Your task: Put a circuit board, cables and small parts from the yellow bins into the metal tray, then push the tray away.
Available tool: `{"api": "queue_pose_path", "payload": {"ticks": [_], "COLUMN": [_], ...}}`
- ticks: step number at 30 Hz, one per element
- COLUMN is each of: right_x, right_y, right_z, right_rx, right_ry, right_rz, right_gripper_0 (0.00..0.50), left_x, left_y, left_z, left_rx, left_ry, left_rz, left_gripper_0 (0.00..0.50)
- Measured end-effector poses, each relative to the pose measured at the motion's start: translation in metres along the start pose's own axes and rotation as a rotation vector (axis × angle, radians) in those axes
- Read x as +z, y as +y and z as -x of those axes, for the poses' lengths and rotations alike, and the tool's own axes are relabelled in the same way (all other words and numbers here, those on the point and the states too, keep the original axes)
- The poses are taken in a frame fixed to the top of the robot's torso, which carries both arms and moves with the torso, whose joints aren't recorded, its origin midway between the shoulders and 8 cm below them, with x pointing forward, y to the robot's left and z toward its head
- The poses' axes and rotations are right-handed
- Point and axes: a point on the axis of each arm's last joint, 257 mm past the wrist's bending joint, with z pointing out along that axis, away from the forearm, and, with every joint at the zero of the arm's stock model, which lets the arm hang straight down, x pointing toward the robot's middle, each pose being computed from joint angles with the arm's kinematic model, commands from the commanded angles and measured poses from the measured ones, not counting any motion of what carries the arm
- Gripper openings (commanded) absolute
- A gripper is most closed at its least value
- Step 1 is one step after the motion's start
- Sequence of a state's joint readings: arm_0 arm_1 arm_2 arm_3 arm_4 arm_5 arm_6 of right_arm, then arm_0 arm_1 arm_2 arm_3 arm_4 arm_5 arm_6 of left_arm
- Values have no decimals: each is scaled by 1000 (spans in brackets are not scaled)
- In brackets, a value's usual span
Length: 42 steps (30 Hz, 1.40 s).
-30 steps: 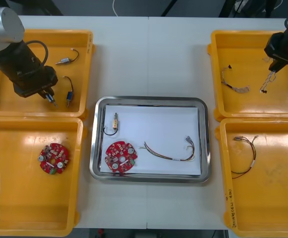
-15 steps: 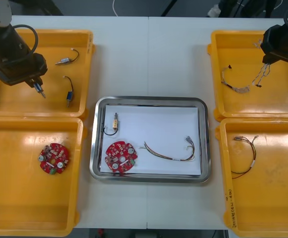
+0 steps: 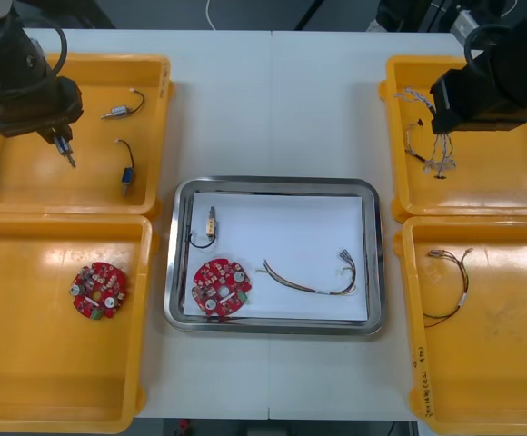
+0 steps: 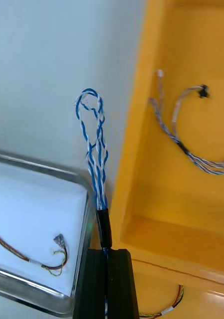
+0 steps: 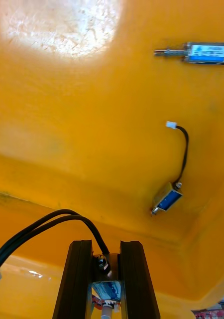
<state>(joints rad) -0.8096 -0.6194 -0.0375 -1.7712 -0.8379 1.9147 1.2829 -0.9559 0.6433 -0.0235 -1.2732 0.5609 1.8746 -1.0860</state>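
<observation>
Risk first: the metal tray [image 3: 273, 183] sits mid-bench [image 3: 273, 100], and its raised rim is the obstacle for both loads you carry. Your right gripper [image 3: 441, 127], over the inner edge of the far-right yellow bin [image 3: 518, 195], has its fingers pressed together on the wires just beside the black sleeve of a twisted blue and white cable [image 4: 94, 149]. The long loop hangs free beyond the fingers, so in my judgement it may drag over the bin wall or catch the tray rim and end up draped across the edge rather than inside. Your left gripper [image 3: 61, 141], above the far-left yellow bin [image 3: 18, 182], pinches a small metal part [image 5: 104, 290]. Its black lead [image 5: 57, 215] trails loose and could snag, twisting the part out of a narrow hold. Materials: both bins are smooth, glossy moulded plastic with sloped walls. The tray is polished metal with rounded corners and a flat white floor, already holding a round red circuit board [image 3: 221, 286], a red and yellow cable [image 3: 313, 288] and another part [image 3: 211, 221]. The held cable is thin, limp and tightly twisted; the held part is small, hard and blocky.
</observation>
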Motion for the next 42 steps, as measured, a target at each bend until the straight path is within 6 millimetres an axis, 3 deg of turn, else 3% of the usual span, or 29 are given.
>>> {"api": "queue_pose_path", "payload": {"ticks": [7,12,16,23,31,42], "right_x": [-2,9,19,35,48,78], "right_y": [39,50,59,73,107,125], "right_z": [-10,-22,-33,-47,-56,-76], "right_rx": [-215,-451,-515,-784,-850,-980], "right_ry": [-8,33,71,134,145,224], "right_rz": [-1,-11,-16,-36,-3,-40], "right_gripper_0": [0,0,0,0,0,0], "left_x": [-16,-22,-24,-28,-44,-42], "left_y": [-9,-15,-22,-47,-73,-73], "left_z": [-2,-3,-5,-12,-15,-24], "left_rx": [50,81,102,143,194,216], "left_ry": [-42,-81,-100,-126,-179,-196], "left_rz": [-4,-13,-21,-59,-104,-111], "left_gripper_0": [2,0,1,0,0,0]}}
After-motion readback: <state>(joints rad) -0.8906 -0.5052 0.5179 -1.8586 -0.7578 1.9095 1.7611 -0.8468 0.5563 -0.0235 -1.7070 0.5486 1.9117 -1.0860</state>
